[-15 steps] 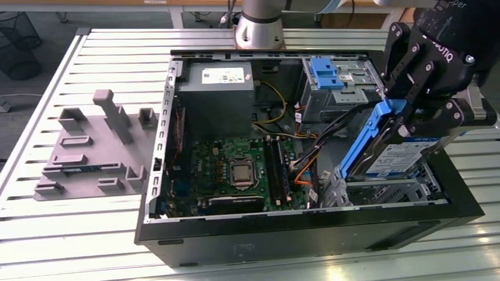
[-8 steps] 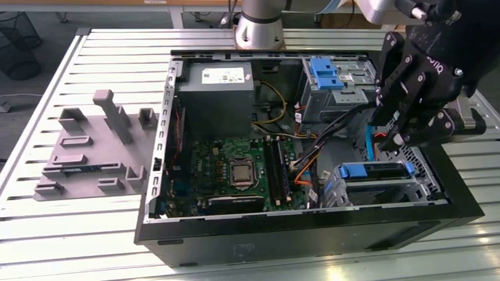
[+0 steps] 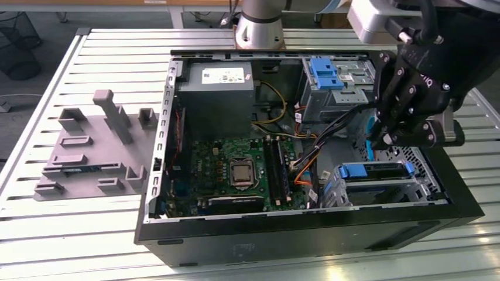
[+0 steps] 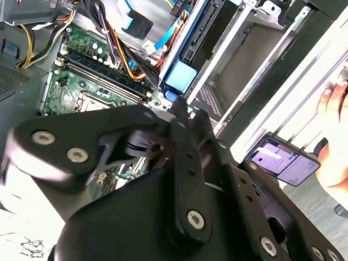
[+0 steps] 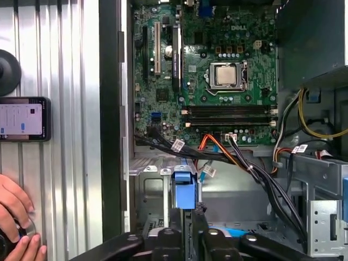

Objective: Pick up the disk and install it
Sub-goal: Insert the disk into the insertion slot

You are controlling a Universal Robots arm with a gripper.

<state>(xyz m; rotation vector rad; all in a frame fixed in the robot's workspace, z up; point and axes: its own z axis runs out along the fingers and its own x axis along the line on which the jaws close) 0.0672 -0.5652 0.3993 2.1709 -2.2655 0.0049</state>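
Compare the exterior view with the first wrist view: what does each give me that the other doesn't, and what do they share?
Exterior view adds: the grey fixture plate with upright blocks, on the exterior view's left of the open computer case, and the arm's base behind the case.
First wrist view adds: a phone lying on the slatted table and a person's hand near it.
Both: the motherboard and the end effector over the drive cages.
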